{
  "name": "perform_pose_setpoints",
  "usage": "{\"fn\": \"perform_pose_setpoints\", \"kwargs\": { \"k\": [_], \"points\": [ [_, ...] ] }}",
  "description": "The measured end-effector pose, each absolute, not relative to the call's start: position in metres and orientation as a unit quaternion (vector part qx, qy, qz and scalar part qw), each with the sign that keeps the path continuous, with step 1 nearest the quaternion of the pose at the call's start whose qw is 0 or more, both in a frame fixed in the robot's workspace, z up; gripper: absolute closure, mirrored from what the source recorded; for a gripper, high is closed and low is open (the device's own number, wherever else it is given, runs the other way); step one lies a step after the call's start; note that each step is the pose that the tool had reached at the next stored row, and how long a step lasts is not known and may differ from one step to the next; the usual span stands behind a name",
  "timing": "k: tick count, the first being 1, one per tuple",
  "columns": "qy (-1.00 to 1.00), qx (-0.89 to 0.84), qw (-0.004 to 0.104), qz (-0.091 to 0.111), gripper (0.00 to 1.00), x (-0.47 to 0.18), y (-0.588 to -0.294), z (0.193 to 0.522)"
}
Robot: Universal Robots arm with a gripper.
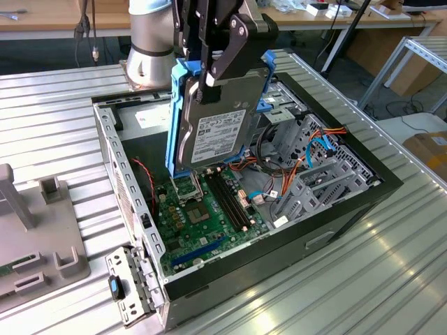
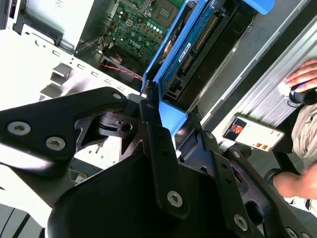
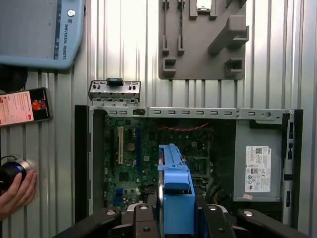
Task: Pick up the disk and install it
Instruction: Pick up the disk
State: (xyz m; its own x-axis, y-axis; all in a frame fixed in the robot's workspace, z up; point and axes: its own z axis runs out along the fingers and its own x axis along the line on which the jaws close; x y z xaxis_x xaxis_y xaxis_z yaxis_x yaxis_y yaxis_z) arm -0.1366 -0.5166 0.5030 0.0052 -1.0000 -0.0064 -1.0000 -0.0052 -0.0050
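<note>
Fingers (image 1: pixel 227 54) of the gripper (image 1: pixel 218 70) are clenched on the top end of the disk (image 1: pixel 218 129), pinching its blue carrier rail from 2 sides. The disk is lifted clear of the worktop (image 1: pixel 56 112) and hangs above the opening of the computer case (image 1: pixel 335 209). Its long axis runs almost straight down from the fingers, leaning slightly, and its white label faces the exterior camera. In the exterior view its lower edge appears over the green motherboard (image 1: pixel 202 223), near the processor socket; it does not touch the board. In the first wrist view the disk (image 3: pixel 174 183) appears edge-on over the board, apart from the grey power-supply box (image 3: pixel 257 168). The grey drive cage (image 1: pixel 314 174) with its tangle of orange and blue cables lies toward the exterior view's right of the disk, close but not touching it. By my judgement, the pick-up is done and the disk is not yet seated anywhere.
</note>
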Motion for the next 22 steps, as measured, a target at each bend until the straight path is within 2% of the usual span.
{"fn": "perform_pose_setpoints", "kwargs": {
  "k": [11, 22],
  "points": [
    [0.705, -0.709, 0.004, 0.0, 0.63, -0.137, -0.518, 0.503],
    [0.71, -0.704, 0.004, 0.0, 0.63, -0.131, -0.535, 0.502]
  ]
}}
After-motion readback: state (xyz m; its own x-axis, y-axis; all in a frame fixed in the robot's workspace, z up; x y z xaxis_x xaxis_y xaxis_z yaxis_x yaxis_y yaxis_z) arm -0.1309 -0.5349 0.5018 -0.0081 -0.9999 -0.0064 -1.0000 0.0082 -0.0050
